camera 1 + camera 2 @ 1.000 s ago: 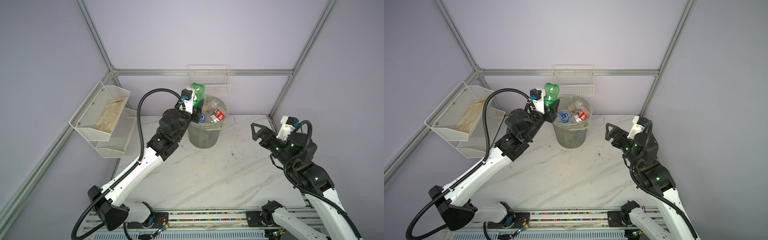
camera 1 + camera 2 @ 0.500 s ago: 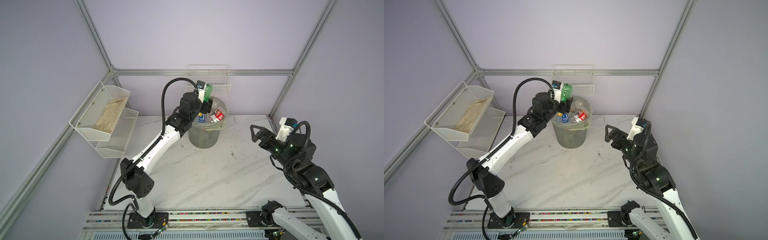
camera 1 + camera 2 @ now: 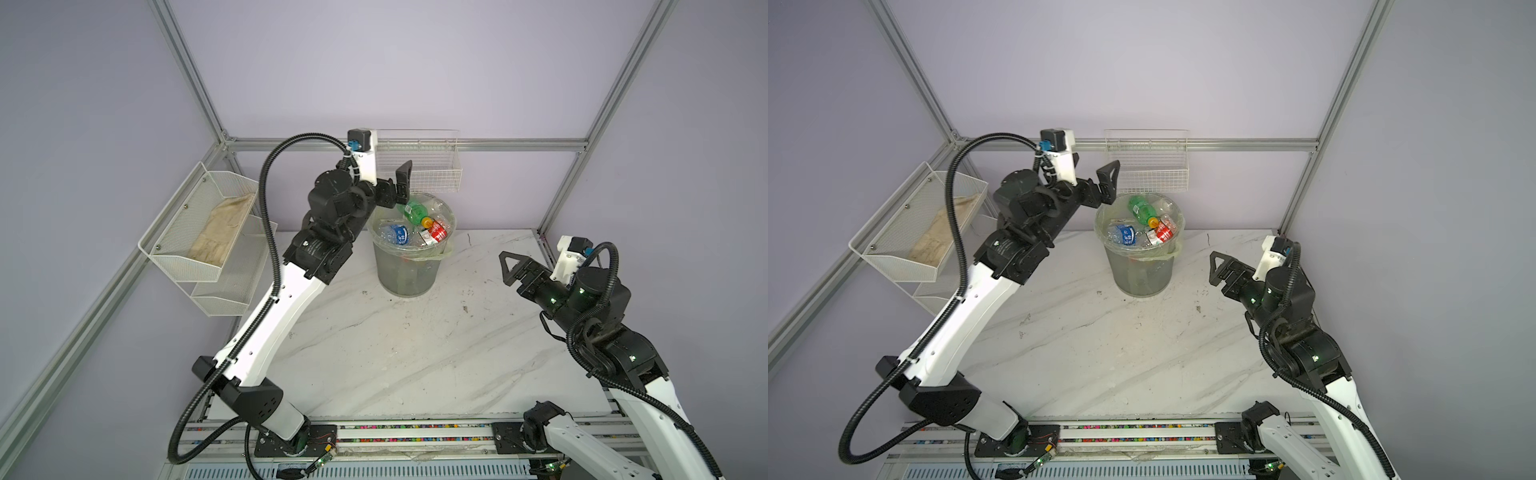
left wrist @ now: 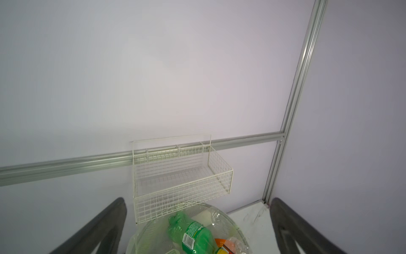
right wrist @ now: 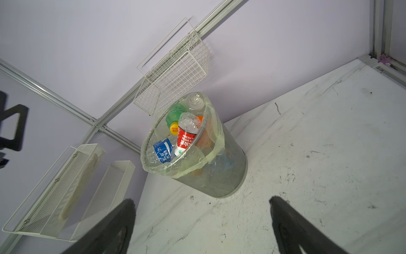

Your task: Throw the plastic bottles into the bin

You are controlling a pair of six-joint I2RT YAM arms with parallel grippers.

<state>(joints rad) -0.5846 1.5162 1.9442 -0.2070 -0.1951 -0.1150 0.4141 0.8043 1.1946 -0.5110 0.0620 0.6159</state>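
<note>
The bin (image 3: 405, 274) (image 3: 1142, 274), grey mesh lined with a pale green bag, stands at the back of the marble table. Several plastic bottles fill it to the rim. A green bottle (image 3: 411, 210) (image 3: 1139, 210) (image 4: 193, 235) (image 5: 173, 114) lies on top, beside a blue-labelled bottle (image 3: 395, 235) and a red-labelled bottle (image 3: 436, 232) (image 5: 185, 136). My left gripper (image 3: 399, 187) (image 3: 1105, 189) (image 4: 197, 202) hovers open and empty just above the bin's left rim (image 4: 223, 212). Off to the right, my right gripper (image 3: 513, 270) (image 3: 1221, 268) (image 5: 202, 201) is open and empty above the table, pointing at the bin (image 5: 228, 176).
A white wire basket (image 3: 424, 174) (image 3: 1148, 174) hangs on the back wall just above and behind the bin. White mesh shelf trays (image 3: 199, 232) on the left wall hold a beige cloth. The marble tabletop (image 3: 395, 353) carries nothing but the bin.
My left gripper carried the green bottle over the bin and opened. The bottle now lies in the bin on top of the others. The right arm has stayed still.
</note>
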